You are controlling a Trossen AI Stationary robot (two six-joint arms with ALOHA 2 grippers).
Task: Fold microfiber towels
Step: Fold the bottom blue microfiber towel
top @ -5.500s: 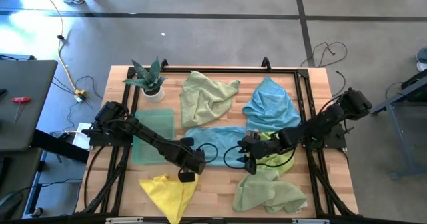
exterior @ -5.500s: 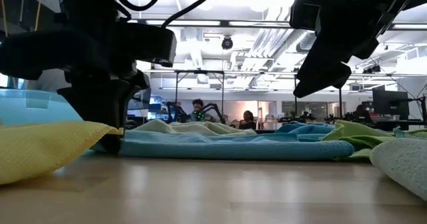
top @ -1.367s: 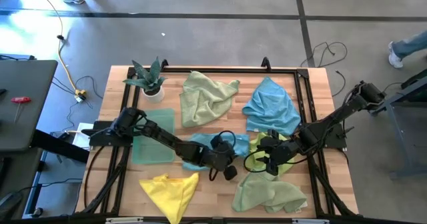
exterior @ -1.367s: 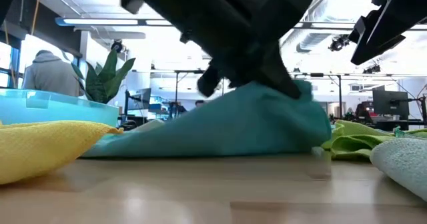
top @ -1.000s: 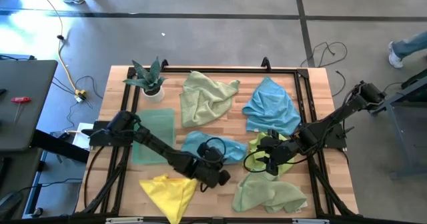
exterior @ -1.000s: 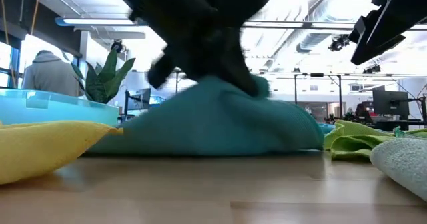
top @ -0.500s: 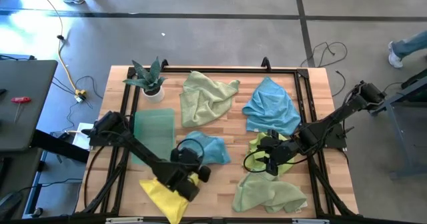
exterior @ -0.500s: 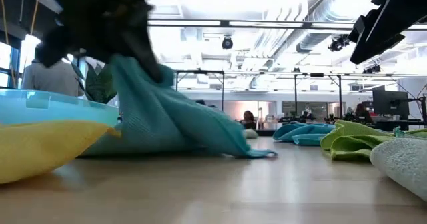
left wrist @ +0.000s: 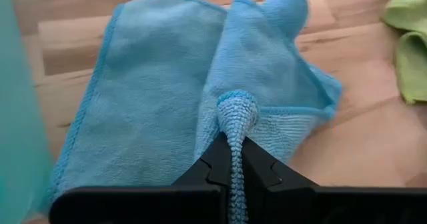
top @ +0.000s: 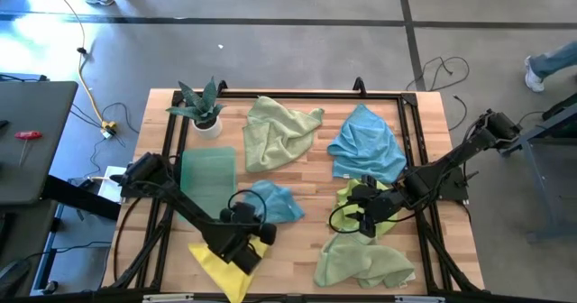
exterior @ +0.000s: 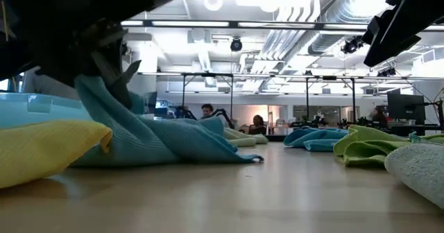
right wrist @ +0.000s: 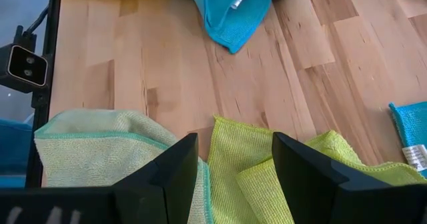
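A sky-blue microfiber towel [top: 273, 201] lies doubled over at the table's middle, with my left gripper [top: 250, 226] shut on a bunched part of it just above the yellow towel [top: 221, 260]. In the low view the blue towel [exterior: 163, 139] rises to the left gripper [exterior: 104, 49]. My right gripper [right wrist: 233, 164] hangs open over the lime-green towel [top: 371, 201], touching nothing. A translucent teal plastic bin lies at the left. My left gripper pinches a bunched edge of the blue towel [left wrist: 235, 117] between its two fingers [left wrist: 212, 159]. The fingers slant down from the table's near left side. That part is lifted, and the cloth slopes from it down onto the rest, which lies doubled on the table [left wrist: 153, 111].
A pale green towel [top: 279, 132] and another blue towel [top: 365, 145] lie crumpled at the far side, a pale green one [top: 361, 262] at the near right. A potted plant [top: 203, 109] stands at the far left. Bare wood [top: 302, 249] shows between the yellow and near-right towels.
My left gripper has gone toward the table's left and near edges, rolling its wrist, with the blue towel's end still in it. The towel's right part has been drawn over the left part, so the cloth is folded over and narrower.
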